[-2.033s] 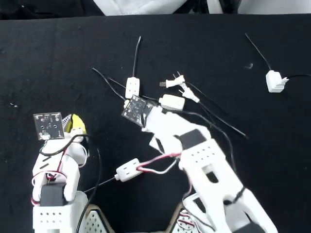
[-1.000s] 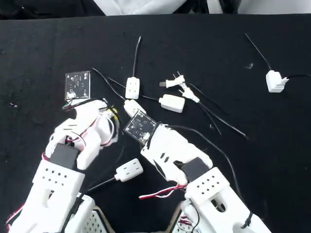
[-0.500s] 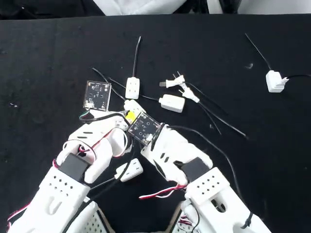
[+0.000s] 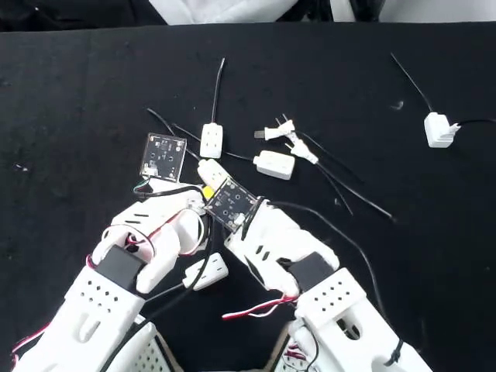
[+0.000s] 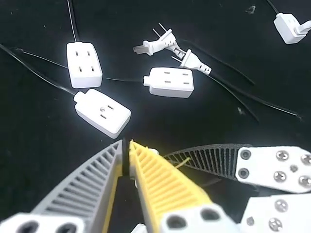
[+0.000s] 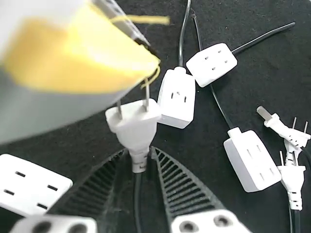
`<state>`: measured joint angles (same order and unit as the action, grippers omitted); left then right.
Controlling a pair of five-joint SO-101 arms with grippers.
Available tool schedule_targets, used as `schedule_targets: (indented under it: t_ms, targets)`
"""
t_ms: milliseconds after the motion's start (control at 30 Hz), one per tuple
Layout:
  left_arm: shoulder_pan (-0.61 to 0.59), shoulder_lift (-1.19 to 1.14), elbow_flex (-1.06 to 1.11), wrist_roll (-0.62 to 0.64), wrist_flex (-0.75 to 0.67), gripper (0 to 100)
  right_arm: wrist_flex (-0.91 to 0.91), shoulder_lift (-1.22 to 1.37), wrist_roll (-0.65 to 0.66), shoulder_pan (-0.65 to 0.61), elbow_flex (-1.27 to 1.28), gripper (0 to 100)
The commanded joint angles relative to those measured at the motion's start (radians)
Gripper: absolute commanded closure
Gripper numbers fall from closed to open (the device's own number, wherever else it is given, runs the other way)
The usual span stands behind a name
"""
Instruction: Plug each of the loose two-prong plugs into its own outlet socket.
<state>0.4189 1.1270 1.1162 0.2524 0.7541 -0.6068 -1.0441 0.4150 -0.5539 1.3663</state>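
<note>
The left gripper (image 6: pixel 149 51) crowds the prongs of the plug (image 6: pixel 133 126); sockets (image 6: pixel 177 99) and cords (image 6: pixel 262 36) clutter the table (image 6: pixel 252 77) beyond.

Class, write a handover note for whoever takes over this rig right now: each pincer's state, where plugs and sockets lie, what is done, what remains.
Right pincer: shut on a two-prong plug, held beside the nearest socket, not inserted.
Left pincer: shut, tip close to that plug's prongs.
On the table: loose plug and second plug beside the middle socket; rear socket farther back; front socket between the arms.
Done: none of these plugs seated. Left: seat all three, each in its own socket.
</note>
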Motion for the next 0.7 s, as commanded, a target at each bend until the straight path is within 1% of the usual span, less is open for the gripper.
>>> schedule_targets:
  t_ms: [0,133,367,433,667]
  targets:
    - [0.005,0.008,-0.007,-0.012,0.002,97,0.026,-0.022,-0.008,-0.009,-0.007,98.8]
    - [0.002,0.011,0.008,-0.012,-0.006,97,0.026,-0.022,-0.009,-0.009,-0.007,98.8]
    - [-0.004,0.017,0.145,-0.015,-0.13,97,0.026,-0.022,-0.009,-0.008,-0.007,98.8]
    - [-0.015,0.017,0.157,-0.015,-0.147,97,0.026,-0.022,-0.009,-0.008,-0.007,98.8]
    - [-0.081,0.017,0.166,-0.018,-0.147,97,0.026,-0.024,-0.009,-0.006,-0.008,98.8]
